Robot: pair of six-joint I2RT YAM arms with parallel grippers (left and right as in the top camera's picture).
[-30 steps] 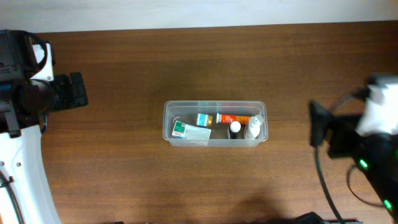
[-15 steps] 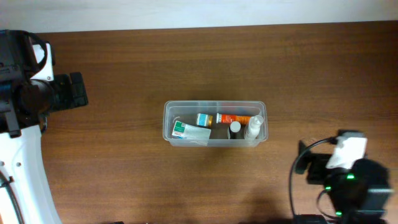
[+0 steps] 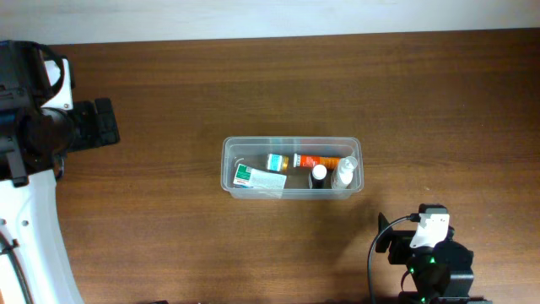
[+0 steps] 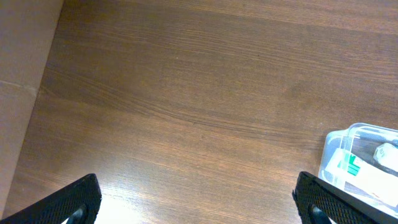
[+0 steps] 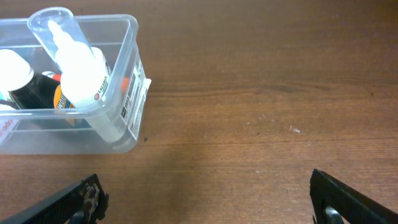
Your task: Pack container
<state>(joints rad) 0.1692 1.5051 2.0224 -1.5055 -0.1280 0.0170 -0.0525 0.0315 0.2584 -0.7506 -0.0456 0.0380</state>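
Observation:
The clear plastic container (image 3: 226, 173) stands in the middle of the table. In it lie a green and white box (image 3: 258, 178), an orange bottle (image 3: 316, 160), a black bottle with a white cap (image 3: 319, 175) and a clear bottle (image 3: 344, 171). My left gripper (image 3: 101, 124) is open and empty, far left of the container, whose corner shows in the left wrist view (image 4: 339, 140). My right gripper (image 3: 390, 240) is open and empty near the front edge, right of the container. The right wrist view shows the container's end wall (image 5: 129, 87) and the clear bottle (image 5: 78, 68) ahead of the open jaws (image 5: 208, 199).
The brown wooden table (image 3: 169, 236) runs to a pale wall at the back (image 3: 270, 17). In the left wrist view a pale surface borders the table on the left (image 4: 22, 74). A black cable (image 3: 373, 262) loops beside my right arm.
My right arm has drawn back from the right edge toward the front of the table and sits lower in the overhead view. The left arm and the container have not moved.

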